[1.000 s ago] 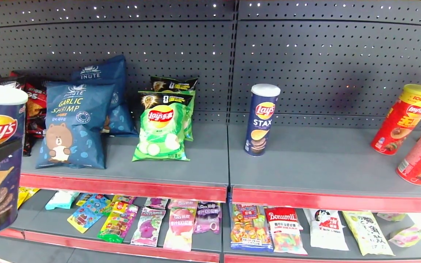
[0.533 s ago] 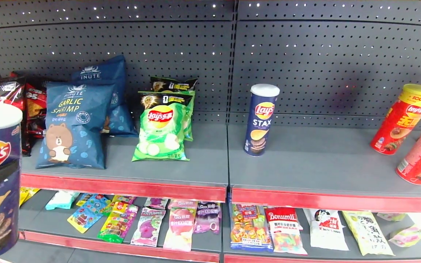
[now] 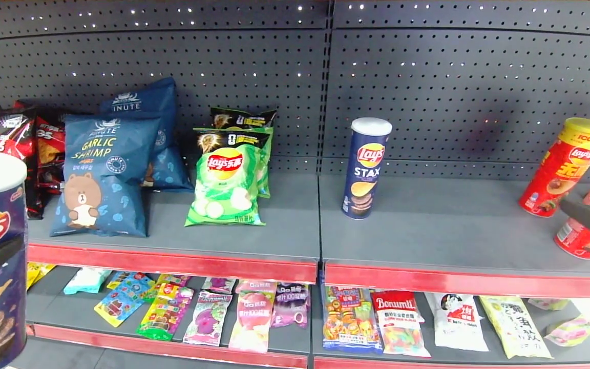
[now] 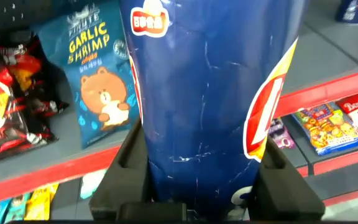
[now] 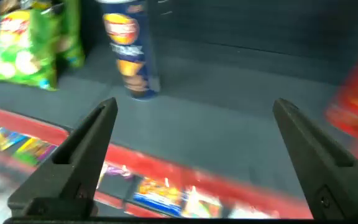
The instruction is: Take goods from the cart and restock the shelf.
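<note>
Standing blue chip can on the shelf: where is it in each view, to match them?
Head view: standing blue can mid-shelf, right of the green chip bags.
Left wrist view: its base, cropped, beyond the held can.
Right wrist view: the can beyond the open right hand, beside those bags.
Shared landmark: red shelf edge.

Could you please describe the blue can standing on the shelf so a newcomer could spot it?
On the upper shelf, right of its centre seam, stands a blue can. It is upright with a white lid; the red cans farther right lean.
</note>
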{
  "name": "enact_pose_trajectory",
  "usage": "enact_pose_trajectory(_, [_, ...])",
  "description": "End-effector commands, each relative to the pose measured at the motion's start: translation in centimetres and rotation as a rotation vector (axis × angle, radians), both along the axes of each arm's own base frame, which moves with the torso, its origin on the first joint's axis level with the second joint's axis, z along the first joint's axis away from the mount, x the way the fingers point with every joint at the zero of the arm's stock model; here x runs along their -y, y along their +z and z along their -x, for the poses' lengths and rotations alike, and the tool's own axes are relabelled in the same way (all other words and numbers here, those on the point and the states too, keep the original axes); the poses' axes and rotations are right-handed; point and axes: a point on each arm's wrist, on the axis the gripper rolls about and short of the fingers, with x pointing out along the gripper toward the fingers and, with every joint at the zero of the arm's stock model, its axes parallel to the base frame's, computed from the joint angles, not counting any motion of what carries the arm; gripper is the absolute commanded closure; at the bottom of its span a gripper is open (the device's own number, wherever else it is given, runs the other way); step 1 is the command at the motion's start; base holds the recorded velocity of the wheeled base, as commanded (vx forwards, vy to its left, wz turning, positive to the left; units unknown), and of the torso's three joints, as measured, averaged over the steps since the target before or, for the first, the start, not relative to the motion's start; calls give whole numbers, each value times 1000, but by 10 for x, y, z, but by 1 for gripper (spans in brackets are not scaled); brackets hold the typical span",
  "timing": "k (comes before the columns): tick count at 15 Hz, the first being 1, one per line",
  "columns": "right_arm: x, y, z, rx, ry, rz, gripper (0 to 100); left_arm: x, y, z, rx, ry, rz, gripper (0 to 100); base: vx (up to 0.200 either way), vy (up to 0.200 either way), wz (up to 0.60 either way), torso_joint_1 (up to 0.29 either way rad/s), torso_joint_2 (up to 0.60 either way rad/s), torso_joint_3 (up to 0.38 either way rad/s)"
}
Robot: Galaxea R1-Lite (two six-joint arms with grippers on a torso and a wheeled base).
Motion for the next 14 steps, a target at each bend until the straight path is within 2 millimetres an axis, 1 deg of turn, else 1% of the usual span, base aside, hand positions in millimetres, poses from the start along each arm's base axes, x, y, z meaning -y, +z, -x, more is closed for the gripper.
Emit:
enact_pose_trajectory(1, [-60, -36, -110, -178, 194, 47, 0, 0, -4, 2, -8, 4, 0, 100, 0, 0, 0, 0, 0, 0])
enact_pose_trajectory(4, [-77, -44, -151, -159, 204, 68, 0, 0, -8, 2, -20, 6, 2, 100, 0, 0, 0, 0, 0, 0])
enact_pose_trajectory(5, [-84, -48, -162, -137, 215, 65, 0, 0, -9, 1, -23, 6, 2, 100, 0, 0, 0, 0, 0, 0])
enact_pose_trajectory(6, [-84, -48, -162, -137, 215, 65, 0, 0, -9, 1, -23, 6, 2, 100, 0, 0, 0, 0, 0, 0])
enact_pose_trajectory(7, [-95, -56, -179, -106, 226, 53, 0, 0, -9, 1, -29, 3, 1, 100, 0, 0, 0, 0, 0, 0])
enact_pose_trajectory(8, [-101, -62, -185, -115, 233, 58, 0, 0, -10, 1, -31, 0, 2, 100, 0, 0, 0, 0, 0, 0])
enact_pose_trajectory(10, [-109, -68, -190, -127, 246, 59, 0, 0, -13, 1, -42, -1, -1, 100, 0, 0, 0, 0, 0, 0])
enact_pose_trajectory(13, [-115, -73, -201, -129, 245, 60, 0, 0, -16, 1, -48, -1, -2, 100, 0, 0, 0, 0, 0, 0])
enact_pose_trajectory(14, [-117, -71, -207, -118, 241, 56, 0, 0, -16, 1, -48, 0, -2, 100, 0, 0, 0, 0, 0, 0])
